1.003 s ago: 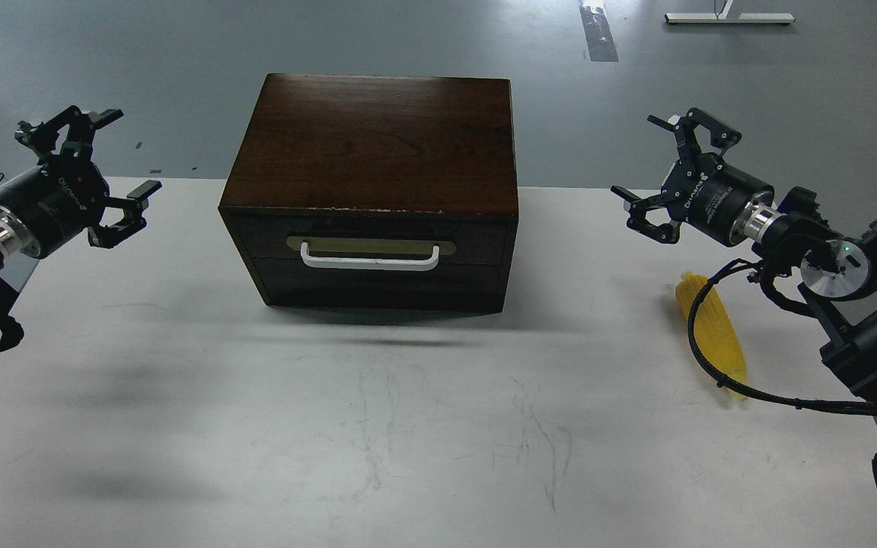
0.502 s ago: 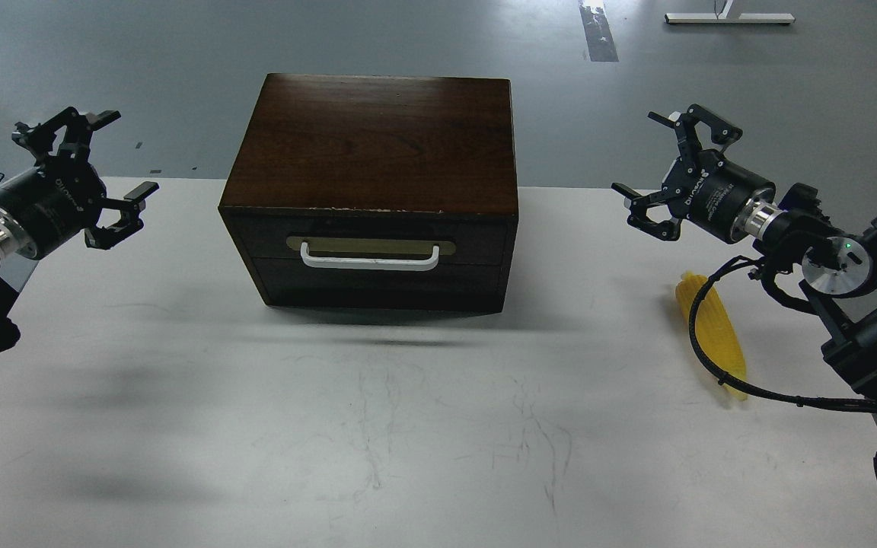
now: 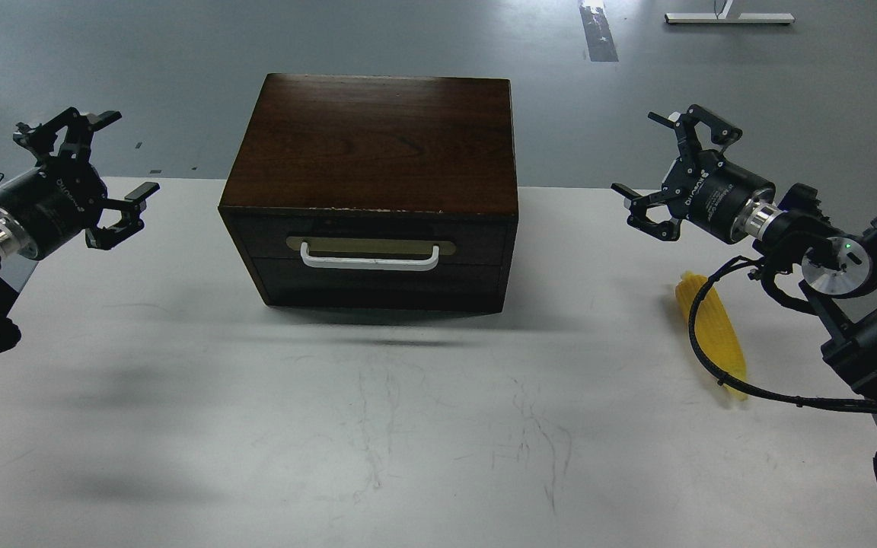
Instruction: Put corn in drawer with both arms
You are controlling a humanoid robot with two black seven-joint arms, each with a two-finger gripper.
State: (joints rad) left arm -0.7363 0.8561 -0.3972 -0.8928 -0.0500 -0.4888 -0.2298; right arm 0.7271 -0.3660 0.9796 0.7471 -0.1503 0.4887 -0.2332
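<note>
The yellow corn [image 3: 716, 335] lies on the white table at the right, pointed end toward me, partly crossed by my right arm's black cable. The dark brown wooden box [image 3: 374, 144] stands at the table's middle back. Its drawer [image 3: 366, 242] is closed, with a white bar handle [image 3: 369, 261] on a brass plate. My left gripper [image 3: 113, 154] is open and empty, held in the air left of the box. My right gripper [image 3: 640, 156] is open and empty, in the air right of the box, above and behind the corn.
The white table [image 3: 377, 426] has scuff marks across its front. Grey floor lies behind it, with a tape strip [image 3: 598, 30] and a white stand base [image 3: 728, 17] at the far back. My right arm's joints and cables [image 3: 857, 304] fill the right edge.
My left gripper has not moved. My right gripper has not moved. The corn and the box have not moved.
</note>
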